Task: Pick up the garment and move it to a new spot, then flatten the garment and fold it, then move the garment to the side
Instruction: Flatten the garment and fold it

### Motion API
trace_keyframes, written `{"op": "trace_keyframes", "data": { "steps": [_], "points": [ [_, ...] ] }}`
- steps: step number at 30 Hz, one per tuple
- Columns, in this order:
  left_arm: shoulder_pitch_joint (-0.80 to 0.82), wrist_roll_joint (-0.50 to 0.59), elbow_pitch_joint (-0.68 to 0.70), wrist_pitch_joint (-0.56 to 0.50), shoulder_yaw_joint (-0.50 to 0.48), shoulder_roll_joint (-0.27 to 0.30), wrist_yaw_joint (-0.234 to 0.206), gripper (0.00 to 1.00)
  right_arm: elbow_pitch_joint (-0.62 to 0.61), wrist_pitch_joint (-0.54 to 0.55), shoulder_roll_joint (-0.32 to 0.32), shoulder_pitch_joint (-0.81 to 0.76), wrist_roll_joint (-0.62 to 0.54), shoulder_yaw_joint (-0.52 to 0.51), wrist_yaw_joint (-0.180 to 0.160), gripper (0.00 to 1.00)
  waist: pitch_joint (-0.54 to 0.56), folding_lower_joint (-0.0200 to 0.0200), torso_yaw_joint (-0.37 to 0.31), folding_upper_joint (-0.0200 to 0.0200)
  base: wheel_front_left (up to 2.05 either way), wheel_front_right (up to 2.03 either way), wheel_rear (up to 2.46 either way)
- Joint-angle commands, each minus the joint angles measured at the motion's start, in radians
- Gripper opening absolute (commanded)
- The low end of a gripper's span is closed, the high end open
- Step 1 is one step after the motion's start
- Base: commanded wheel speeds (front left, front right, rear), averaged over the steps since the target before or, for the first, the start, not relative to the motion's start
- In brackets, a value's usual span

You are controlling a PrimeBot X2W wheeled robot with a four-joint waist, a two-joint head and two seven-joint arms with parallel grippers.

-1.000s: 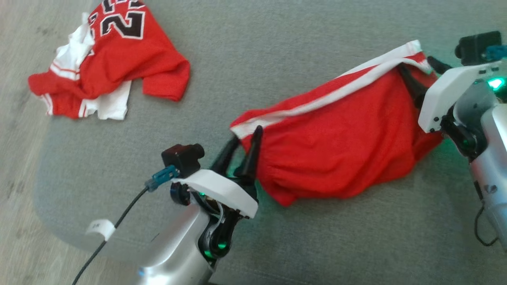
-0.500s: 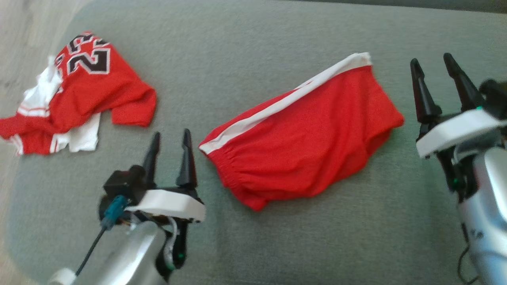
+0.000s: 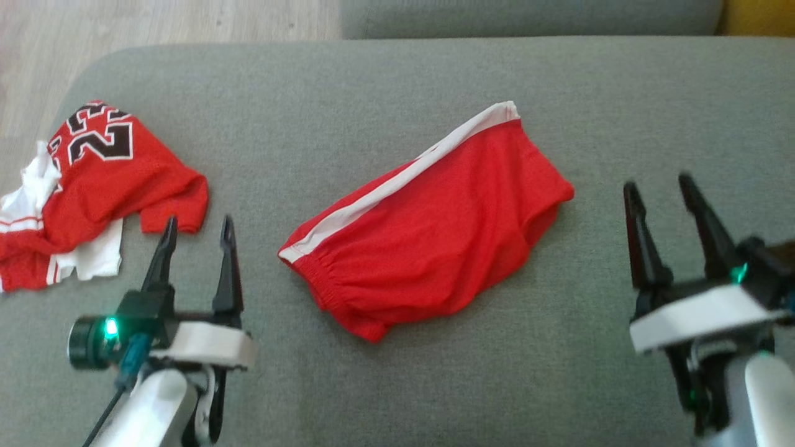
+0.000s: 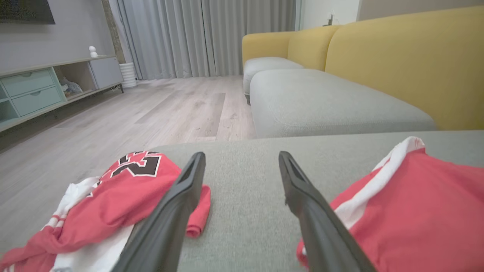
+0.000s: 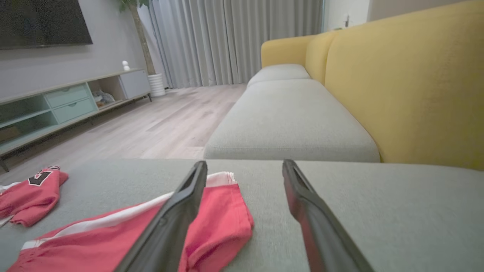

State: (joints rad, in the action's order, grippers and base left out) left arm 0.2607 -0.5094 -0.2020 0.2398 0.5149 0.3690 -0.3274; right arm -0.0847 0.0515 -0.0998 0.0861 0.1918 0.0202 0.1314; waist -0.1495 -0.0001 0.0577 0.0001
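My left gripper (image 3: 199, 220) and right gripper (image 3: 656, 183) flank the red shorts (image 3: 428, 242), both spread wide, holding nothing. The shorts look folded; I judge only the move aside remains.

Large black digits (image 3: 102, 133) with a white outline were printed on the crumpled red jersey (image 3: 143, 186). They read as "22", but the cloth was folded there, so the upper parts were cut off and the number was not fully sure. In the left wrist view, only one clear "2" showed on the jersey (image 4: 138, 166).
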Motion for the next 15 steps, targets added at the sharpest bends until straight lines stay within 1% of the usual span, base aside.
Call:
{"op": "trace_keyframes", "data": {
  "steps": [1,5,15],
  "points": [
    [0.007,-0.008,0.031,-0.018,-0.045,0.045,-0.009,1.00,-0.069,0.018,0.012,-0.024,-0.008,0.010,-0.001,1.00,0.018,0.0001,-0.011,-0.0001,0.00,0.00,0.00],
    [-0.026,-0.030,0.048,-0.042,-0.050,0.056,-0.011,1.00,-0.119,0.044,0.032,-0.091,-0.003,0.002,-0.001,1.00,0.032,0.0001,-0.021,-0.0001,0.00,0.00,0.00],
    [-0.048,-0.041,0.073,-0.065,-0.051,0.073,-0.022,1.00,-0.143,0.069,0.046,-0.119,0.003,-0.008,-0.001,1.00,0.037,0.0001,-0.028,-0.0001,0.00,0.00,0.00]
  ]
}}
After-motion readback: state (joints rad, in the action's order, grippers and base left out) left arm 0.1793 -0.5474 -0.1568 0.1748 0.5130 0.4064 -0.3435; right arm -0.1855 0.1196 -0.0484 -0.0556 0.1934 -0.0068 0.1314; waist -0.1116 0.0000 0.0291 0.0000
